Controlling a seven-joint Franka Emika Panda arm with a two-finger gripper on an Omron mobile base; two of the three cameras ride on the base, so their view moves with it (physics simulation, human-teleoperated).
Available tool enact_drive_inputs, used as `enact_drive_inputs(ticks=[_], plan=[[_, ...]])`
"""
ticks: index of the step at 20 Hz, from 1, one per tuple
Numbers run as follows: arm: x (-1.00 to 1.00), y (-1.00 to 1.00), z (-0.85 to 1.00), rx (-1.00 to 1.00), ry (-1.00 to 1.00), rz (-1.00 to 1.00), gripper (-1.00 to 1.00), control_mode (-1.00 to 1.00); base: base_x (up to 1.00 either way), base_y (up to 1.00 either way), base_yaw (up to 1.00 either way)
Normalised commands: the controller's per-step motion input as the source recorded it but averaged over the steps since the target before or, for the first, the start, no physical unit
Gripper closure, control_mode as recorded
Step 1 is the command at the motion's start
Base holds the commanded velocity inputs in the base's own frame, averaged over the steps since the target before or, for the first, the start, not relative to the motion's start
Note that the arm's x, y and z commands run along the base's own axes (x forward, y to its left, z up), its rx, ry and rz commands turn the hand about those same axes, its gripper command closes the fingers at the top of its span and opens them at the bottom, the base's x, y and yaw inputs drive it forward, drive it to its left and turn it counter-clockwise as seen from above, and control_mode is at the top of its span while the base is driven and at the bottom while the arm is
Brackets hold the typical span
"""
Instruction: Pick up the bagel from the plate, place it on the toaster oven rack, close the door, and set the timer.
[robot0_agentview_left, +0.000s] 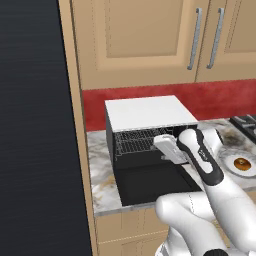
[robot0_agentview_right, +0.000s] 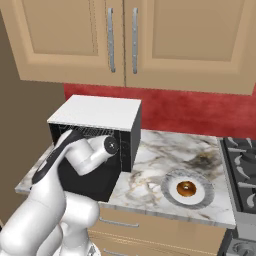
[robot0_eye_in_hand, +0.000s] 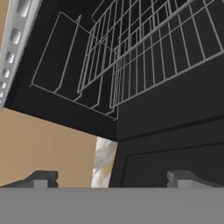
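Note:
The bagel (robot0_agentview_left: 242, 163) (robot0_agentview_right: 186, 188), a golden-brown ring, lies on the round plate (robot0_agentview_left: 227, 161) (robot0_agentview_right: 204, 193) on the counter, right of the toaster oven. The oven's black door (robot0_agentview_left: 150, 186) (robot0_agentview_right: 97, 186) is folded down flat and open. Inside, the silver wire rack (robot0_agentview_left: 134, 142) (robot0_eye_in_hand: 153, 52) spans the cavity with nothing on it. My gripper (robot0_agentview_left: 164, 143) (robot0_eye_in_hand: 113, 181) hovers at the oven mouth just over the door, pointing into the left part of the cavity. It is open, with nothing between its fingertips (robot0_eye_in_hand: 41, 179).
The oven has a white top (robot0_agentview_left: 149, 111) (robot0_agentview_right: 97, 111) and stands on a marble counter (robot0_agentview_left: 100, 185) (robot0_agentview_right: 160, 155). A dark tall panel (robot0_agentview_left: 35, 125) stands to its left, a stove (robot0_agentview_right: 245, 170) beyond the plate to the right, and wooden cabinets hang above.

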Motion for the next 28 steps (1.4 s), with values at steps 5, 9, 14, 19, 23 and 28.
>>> enact_drive_inputs(ticks=[5,9,14,19,23,28], plan=[[0.0,0.0,-0.31,-0.05,-0.11,0.0,-1.0,-1.0,0.0,0.0,0.0],[0.0,0.0,-0.26,-0.04,-0.13,0.0,-1.0,-1.0,0.0,0.0,0.0],[0.02,0.0,-0.33,-0.02,-0.07,0.0,-1.0,-1.0,0.0,0.0,0.0],[0.04,0.11,-0.36,0.0,0.0,0.0,-1.0,-1.0,0.0,0.0,0.0],[0.12,0.22,-0.32,0.0,0.0,0.0,-1.0,-1.0,0.0,0.0,0.0],[0.19,0.24,-0.26,0.0,0.0,0.0,-1.0,-1.0,0.0,0.0,0.0]])
